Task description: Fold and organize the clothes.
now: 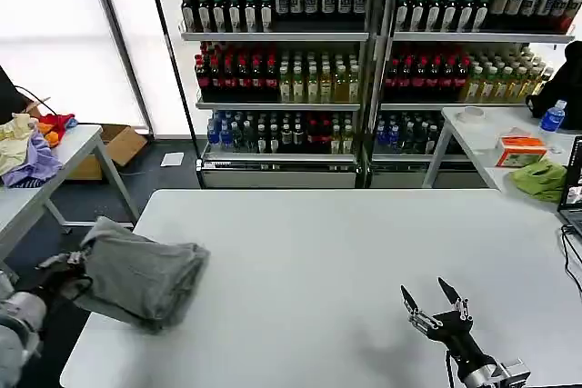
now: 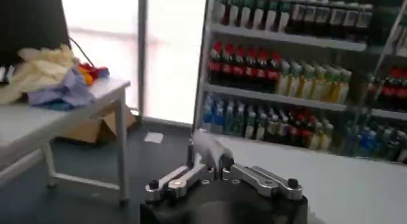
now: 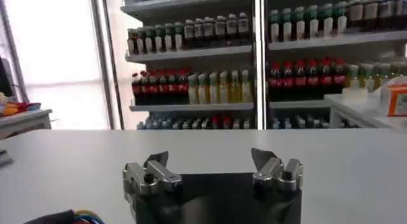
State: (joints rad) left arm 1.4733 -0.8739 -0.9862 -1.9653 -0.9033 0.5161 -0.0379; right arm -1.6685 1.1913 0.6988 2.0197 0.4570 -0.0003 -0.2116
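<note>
A folded light grey shirt point(image 1: 141, 274) is bunched at the left edge of the white table point(image 1: 318, 252), partly overhanging it. Neither its print nor its collar shows. My left gripper point(image 1: 65, 268) is at the shirt's left end, off the table's side. In the left wrist view the left gripper point(image 2: 208, 163) is shut on a fold of that grey shirt point(image 2: 206, 146). My right gripper point(image 1: 435, 295) hovers low over the table's front right with its fingers spread and nothing between them. The right wrist view shows the right gripper point(image 3: 210, 160) open above bare tabletop.
A side table on the left holds a heap of yellow, purple and red garments point(image 1: 32, 147), with a cardboard box point(image 1: 116, 145) behind it. Bottle shelves point(image 1: 291, 61) line the back. On the right table are a lime-green cloth point(image 1: 538, 179), an orange box point(image 1: 520, 148) and a blue bottle point(image 1: 552, 117).
</note>
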